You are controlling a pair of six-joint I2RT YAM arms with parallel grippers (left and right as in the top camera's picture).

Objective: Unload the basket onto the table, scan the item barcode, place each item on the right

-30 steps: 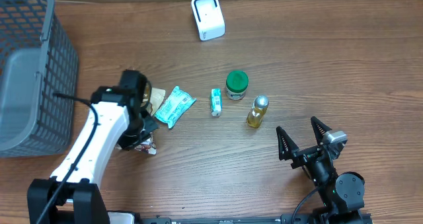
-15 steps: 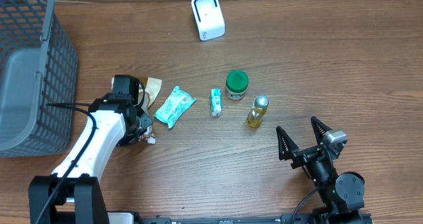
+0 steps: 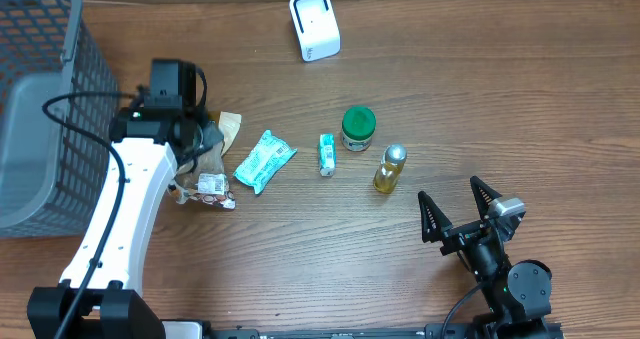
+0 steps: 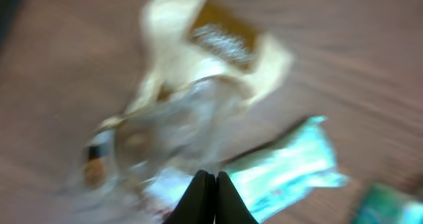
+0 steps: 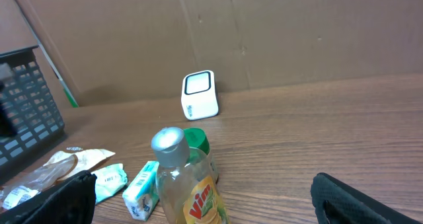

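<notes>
The basket (image 3: 45,109) sits far left; the scanner (image 3: 314,25) stands behind the packet (image 3: 207,186), pouch (image 3: 264,161), jar (image 3: 358,127) and bottle (image 3: 390,169).

Left arm (image 3: 125,214): the white link reaches from the near left edge toward the far left, and the wrist is bent downward. Its tool (image 4: 209,187) has both fingertips pressed together. Right arm (image 3: 505,279): folded low at the near right. Its tool (image 3: 448,189) points toward the far side, fingers spread wide apart.
</notes>
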